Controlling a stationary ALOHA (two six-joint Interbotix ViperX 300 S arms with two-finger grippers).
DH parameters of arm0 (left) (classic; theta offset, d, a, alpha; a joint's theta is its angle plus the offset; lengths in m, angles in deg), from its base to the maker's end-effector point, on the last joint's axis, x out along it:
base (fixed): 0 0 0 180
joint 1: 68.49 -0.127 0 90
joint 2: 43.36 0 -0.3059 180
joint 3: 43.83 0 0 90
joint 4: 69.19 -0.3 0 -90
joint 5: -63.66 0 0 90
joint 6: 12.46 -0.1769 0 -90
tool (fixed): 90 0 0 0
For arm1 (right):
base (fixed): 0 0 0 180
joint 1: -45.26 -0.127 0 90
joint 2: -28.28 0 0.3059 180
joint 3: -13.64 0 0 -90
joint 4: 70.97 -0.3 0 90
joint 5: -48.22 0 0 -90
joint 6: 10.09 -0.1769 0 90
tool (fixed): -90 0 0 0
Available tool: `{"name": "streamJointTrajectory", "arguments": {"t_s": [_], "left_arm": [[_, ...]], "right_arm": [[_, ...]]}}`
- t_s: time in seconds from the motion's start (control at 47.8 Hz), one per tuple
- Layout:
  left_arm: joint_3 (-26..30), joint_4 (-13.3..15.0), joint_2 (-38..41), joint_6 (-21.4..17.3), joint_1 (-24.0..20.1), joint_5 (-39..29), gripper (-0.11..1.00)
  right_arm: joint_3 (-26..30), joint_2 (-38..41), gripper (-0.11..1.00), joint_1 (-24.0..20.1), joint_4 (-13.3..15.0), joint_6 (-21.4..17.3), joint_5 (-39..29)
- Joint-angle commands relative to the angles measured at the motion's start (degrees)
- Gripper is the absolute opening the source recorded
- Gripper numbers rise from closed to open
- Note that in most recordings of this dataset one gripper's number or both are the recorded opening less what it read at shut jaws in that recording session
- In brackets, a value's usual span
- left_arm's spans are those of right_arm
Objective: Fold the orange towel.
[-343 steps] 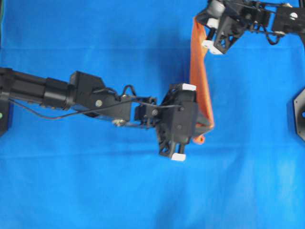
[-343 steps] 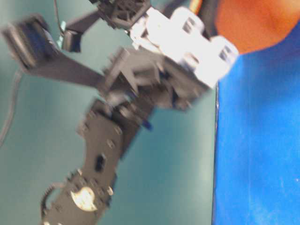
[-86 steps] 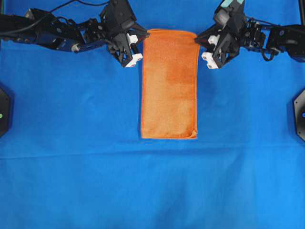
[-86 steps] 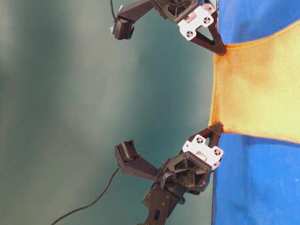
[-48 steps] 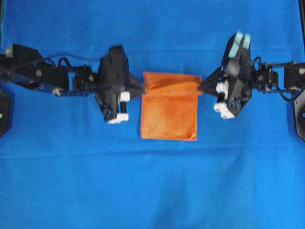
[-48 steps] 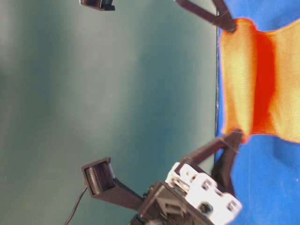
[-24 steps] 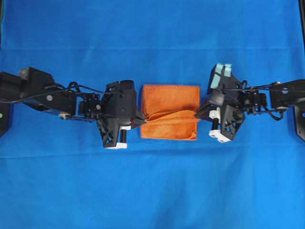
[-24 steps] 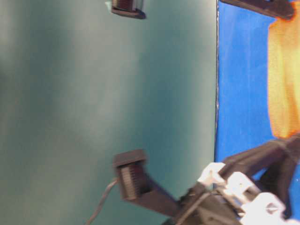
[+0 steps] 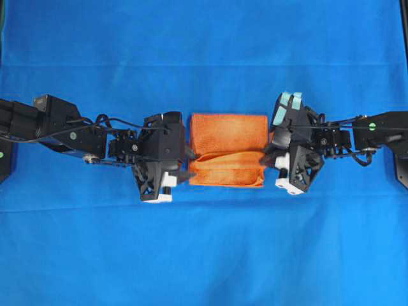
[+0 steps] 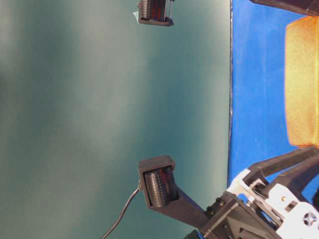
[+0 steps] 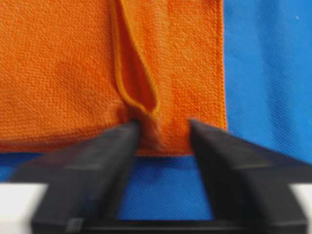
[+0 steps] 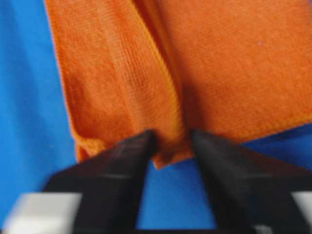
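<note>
The orange towel [image 9: 226, 150] lies folded into a small rectangle on the blue cloth, with a loose fold line running across its lower half. My left gripper [image 9: 190, 167] sits at the towel's left edge and my right gripper [image 9: 265, 160] at its right edge. In the left wrist view the left gripper [image 11: 165, 129] has its jaws apart, with the hem of the orange towel [image 11: 73, 73] lying slack between the tips. The right gripper [image 12: 173, 139] is also open, and a corner of the orange towel [image 12: 234, 63] sits between its tips.
The blue cloth [image 9: 204, 255] covers the whole table. Both black arms [image 9: 64, 131] [image 9: 376, 131] stretch in low from the sides. In the table-level view the orange towel [image 10: 301, 79] lies flat, with the cloth's edge [image 10: 231, 124] against a green wall.
Both grippers carried the towel's far edge toward the near edge, folding it in half again. Their jaws, pinched on the corners half a second ago, now stand apart and the fold has not yet settled.
</note>
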Motion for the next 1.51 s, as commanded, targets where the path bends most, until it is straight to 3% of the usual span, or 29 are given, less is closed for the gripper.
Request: {"name": "streamJointTrajectory", "arguments": {"t_s": [0.0,0.042,0.084,0.188,0.418,0.606,1.066,1.213,1.485], "left_arm": [[0.3,0.1,-1.9,0.1,0.4,-0.4,0.59],[0.2,0.0,-2.6,0.0,0.4,-1.1,0.7],[0.2,0.1,-3.9,-0.1,0.4,-2.3,0.75],[-0.1,0.1,-7.7,-0.4,0.4,-5.5,0.69],[-2.7,0.1,-20.6,-0.4,0.4,-12.5,0.67],[-8.3,0.1,-31.9,-0.4,0.4,-12.7,0.67],[-23.2,-0.1,-62.5,-0.6,-0.4,-11.6,0.67],[-28.1,-0.1,-69.9,-0.7,-2.8,-12.0,0.67],[-36.4,-0.1,-80.2,-0.6,-5.4,-12.0,0.66]], "right_arm": [[1.7,-0.7,0.56,-1.2,-0.2,0.0,0.1],[2.2,-1.2,0.64,-1.6,-0.2,0.0,-0.3],[2.6,-1.9,0.66,-2.0,-0.2,0.0,-0.9],[3.6,-5.4,0.61,-3.0,0.0,0.2,-4.4],[3.7,-16.9,0.61,-3.3,1.1,0.5,-11.9],[1.8,-27.8,0.61,-3.0,4.5,0.7,-15.7],[-7.4,-53.0,0.61,-0.9,12.7,0.6,-20.0],[-11.4,-58.6,0.61,-0.2,13.8,0.7,-19.6],[-20.8,-65.4,0.61,5.6,13.7,0.4,-13.8]]}}
